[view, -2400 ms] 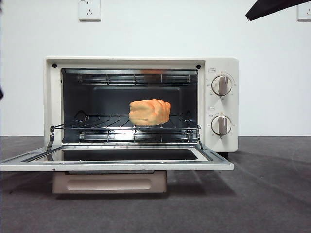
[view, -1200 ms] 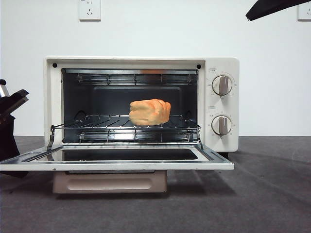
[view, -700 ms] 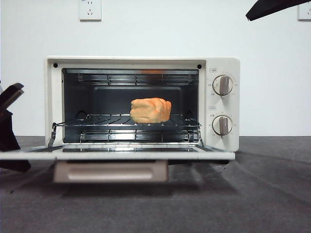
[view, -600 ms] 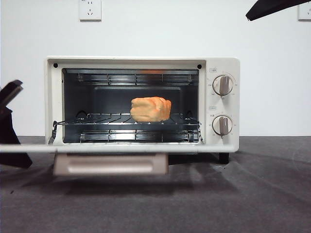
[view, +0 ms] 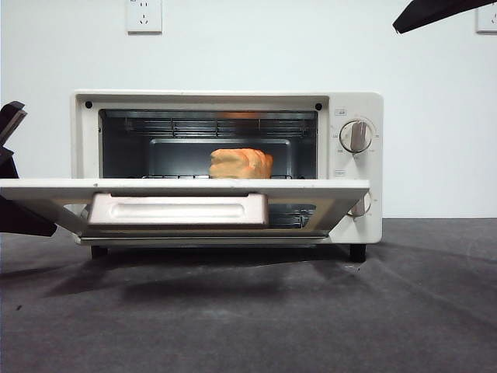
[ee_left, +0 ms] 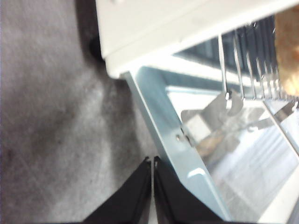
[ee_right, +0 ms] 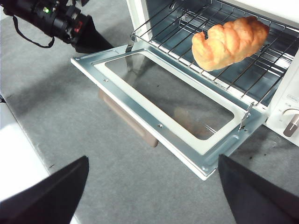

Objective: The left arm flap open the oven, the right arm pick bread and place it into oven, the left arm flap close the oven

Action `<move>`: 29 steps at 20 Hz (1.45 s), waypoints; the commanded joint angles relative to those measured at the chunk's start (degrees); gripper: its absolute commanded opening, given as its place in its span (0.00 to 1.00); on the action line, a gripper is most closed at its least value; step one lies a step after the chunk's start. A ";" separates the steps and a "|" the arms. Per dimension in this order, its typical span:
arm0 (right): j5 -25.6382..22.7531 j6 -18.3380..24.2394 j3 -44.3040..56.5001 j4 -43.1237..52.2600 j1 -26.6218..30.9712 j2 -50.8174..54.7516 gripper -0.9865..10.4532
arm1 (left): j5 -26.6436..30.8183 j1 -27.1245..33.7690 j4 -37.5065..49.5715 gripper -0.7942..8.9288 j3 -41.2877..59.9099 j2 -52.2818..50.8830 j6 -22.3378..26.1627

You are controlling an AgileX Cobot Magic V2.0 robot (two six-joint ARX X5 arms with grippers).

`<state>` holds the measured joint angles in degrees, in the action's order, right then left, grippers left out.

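The cream oven [view: 353, 105] stands mid-table with its door [view: 46, 194] held part-way up, the beige handle [view: 177, 210] facing front. The bread [view: 241, 164], a golden lumpy loaf, lies on the wire rack inside, its lower part hidden by the door. At the door's left side is my left gripper [view: 11, 124], shut. In the left wrist view the left gripper [ee_left: 152, 161] has its tips together against the door's metal side edge [ee_left: 163, 130]. My right gripper [ee_right: 153, 157] hangs open high above the door [ee_right: 154, 107], with the bread [ee_right: 231, 42] and the left gripper [ee_right: 70, 25] in its view.
Only the black tip of the right arm [view: 435, 12] shows at the front view's top right. Two grey knobs [view: 356, 136] sit on the oven's right panel. A white wall with sockets [view: 144, 15] stands behind. Dark grey mat [view: 248, 318] stretches in front.
The oven door has swung up from lying flat to part-way raised. The left gripper came in at the left side and went down to the door's edge. The bread stayed put.
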<state>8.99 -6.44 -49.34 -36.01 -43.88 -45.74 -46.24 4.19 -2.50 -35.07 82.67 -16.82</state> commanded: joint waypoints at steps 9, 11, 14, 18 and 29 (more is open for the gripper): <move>-0.26 -0.63 -0.59 0.37 -0.57 -0.22 0.47 | -4.72 -0.17 13.03 0.10 -0.72 -0.28 -8.94; -0.26 -0.63 -0.59 0.37 -0.57 -0.24 0.47 | -4.72 -0.04 15.08 0.10 -0.74 -0.28 -9.99; -0.26 -0.66 -0.59 0.35 -0.57 -0.22 0.47 | -4.87 0.20 17.35 0.10 -0.76 -1.07 -11.56; -0.28 -0.63 -0.59 0.37 -0.57 -0.26 0.47 | -6.08 0.04 16.22 0.10 -0.76 -4.81 -11.23; -3.54 -0.61 -0.59 0.55 -0.57 -0.26 0.47 | 13.42 -8.94 -12.41 0.10 -4.55 -37.11 4.44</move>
<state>5.72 -6.44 -49.34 -35.97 -43.88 -45.74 -33.69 -4.73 -14.41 -38.59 45.54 -16.14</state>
